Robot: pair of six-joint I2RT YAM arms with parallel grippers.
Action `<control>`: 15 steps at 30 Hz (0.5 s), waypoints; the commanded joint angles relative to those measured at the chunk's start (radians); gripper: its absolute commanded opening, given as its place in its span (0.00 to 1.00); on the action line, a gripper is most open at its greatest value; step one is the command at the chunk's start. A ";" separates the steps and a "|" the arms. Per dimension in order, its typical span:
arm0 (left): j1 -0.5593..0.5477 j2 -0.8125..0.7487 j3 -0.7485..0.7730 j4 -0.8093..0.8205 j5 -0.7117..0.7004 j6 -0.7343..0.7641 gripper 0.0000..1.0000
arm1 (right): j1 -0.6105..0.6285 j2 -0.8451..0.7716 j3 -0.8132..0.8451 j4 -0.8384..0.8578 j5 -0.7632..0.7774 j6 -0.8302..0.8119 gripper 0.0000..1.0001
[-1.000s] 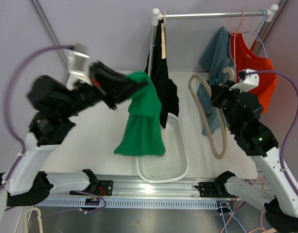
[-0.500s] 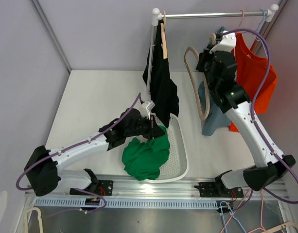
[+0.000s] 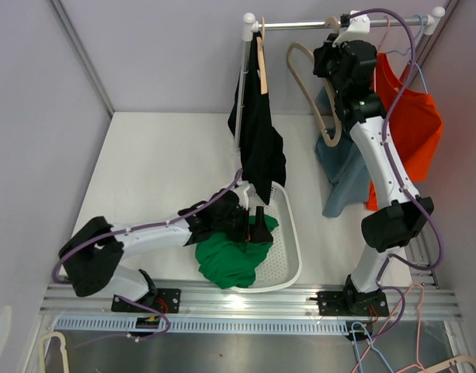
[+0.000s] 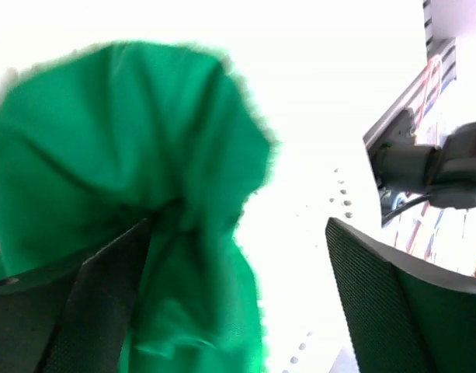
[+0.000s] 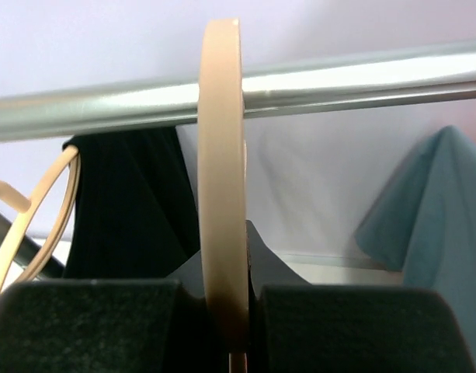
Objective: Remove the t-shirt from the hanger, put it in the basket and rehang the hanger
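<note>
White table (image 3: 160, 163); basket (image 3: 290, 233) holds crumpled green t-shirt (image 3: 230, 263), right gripper (image 5: 222, 315) clamps hanger (image 5: 220, 155)

Probably a lab: bare-walled booth (image 3: 168, 54), clothes rail (image 3: 300, 25).

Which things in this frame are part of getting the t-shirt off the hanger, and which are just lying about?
Part of the job:
green t-shirt, lying in the white basket
beige hanger, clamped in the right gripper at the rail
left gripper, open over the t-shirt

Lying about:
black garment, teal garment and orange shirt, all hanging
</note>
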 commanded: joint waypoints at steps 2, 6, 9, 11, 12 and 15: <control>-0.050 -0.163 0.163 -0.130 -0.112 0.133 1.00 | 0.007 0.032 0.085 0.087 -0.066 -0.037 0.00; -0.070 -0.268 0.255 -0.241 -0.133 0.177 0.99 | 0.007 0.121 0.221 0.020 -0.085 -0.038 0.00; -0.076 -0.355 0.281 -0.269 -0.136 0.192 0.99 | 0.010 0.172 0.273 0.029 -0.086 -0.040 0.00; -0.079 -0.389 0.287 -0.295 -0.147 0.209 1.00 | 0.016 0.201 0.286 0.029 -0.080 -0.034 0.00; -0.077 -0.410 0.304 -0.312 -0.162 0.214 1.00 | 0.016 0.213 0.312 0.012 -0.077 -0.031 0.00; -0.077 -0.424 0.321 -0.361 -0.208 0.246 0.99 | 0.017 0.279 0.384 -0.051 -0.066 -0.011 0.00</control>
